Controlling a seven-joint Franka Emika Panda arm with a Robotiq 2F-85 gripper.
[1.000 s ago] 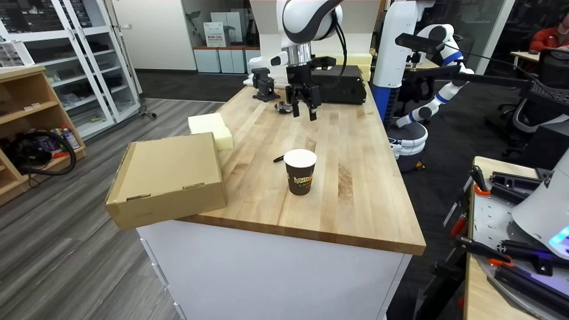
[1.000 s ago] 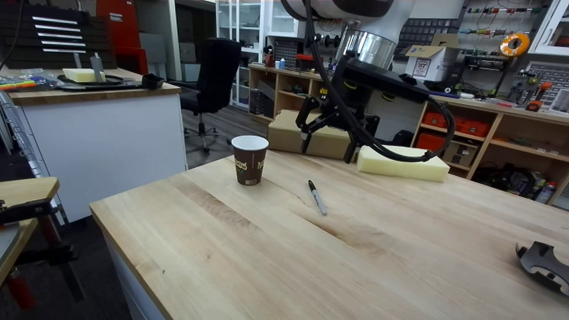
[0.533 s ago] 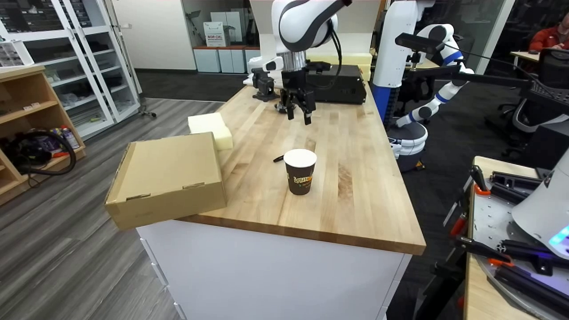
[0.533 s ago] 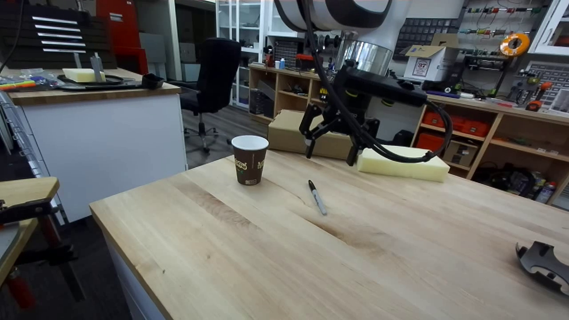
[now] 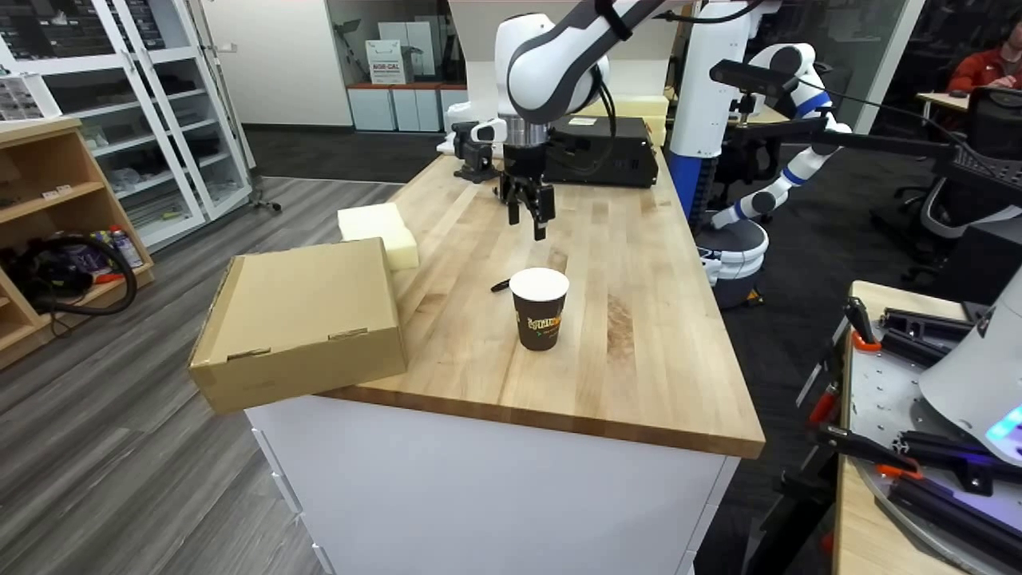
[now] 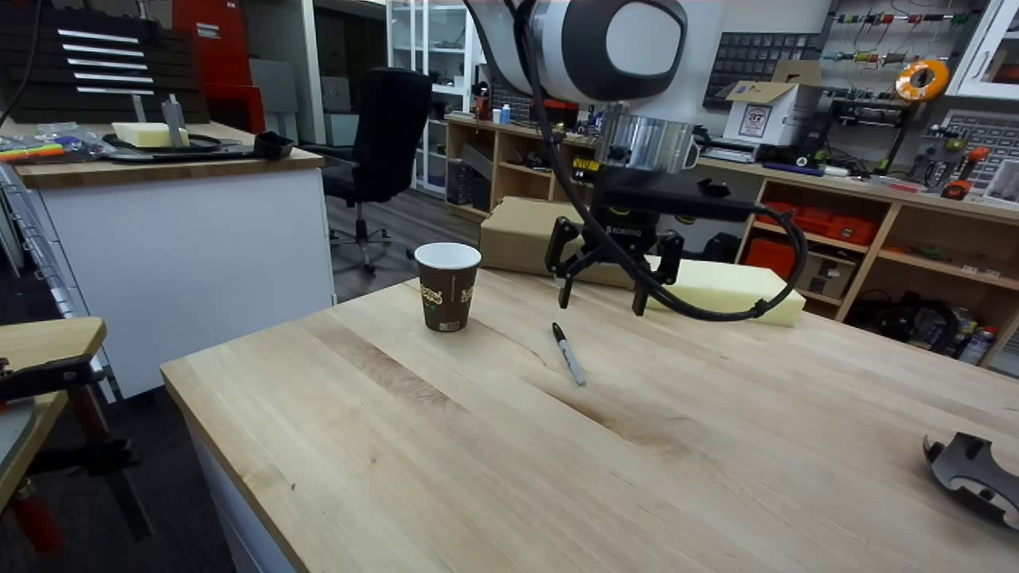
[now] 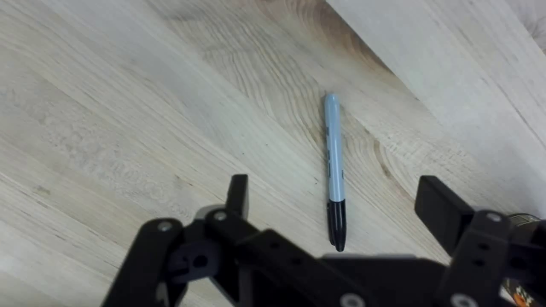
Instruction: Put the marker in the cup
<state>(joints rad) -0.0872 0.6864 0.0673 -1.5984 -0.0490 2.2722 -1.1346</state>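
Gripper [image 6: 603,300] hangs near marker [image 7: 335,162], jaws apart, presumably to straddle it. Cup [image 6: 447,290] stands near marker, upright, presumably for insertion.

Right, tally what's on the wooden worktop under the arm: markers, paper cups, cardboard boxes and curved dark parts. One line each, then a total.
Black-capped marker: 1
Brown paper cup with white rim: 1
Cardboard box, overhanging the edge: 1
Curved dark part: 1
Total: 4
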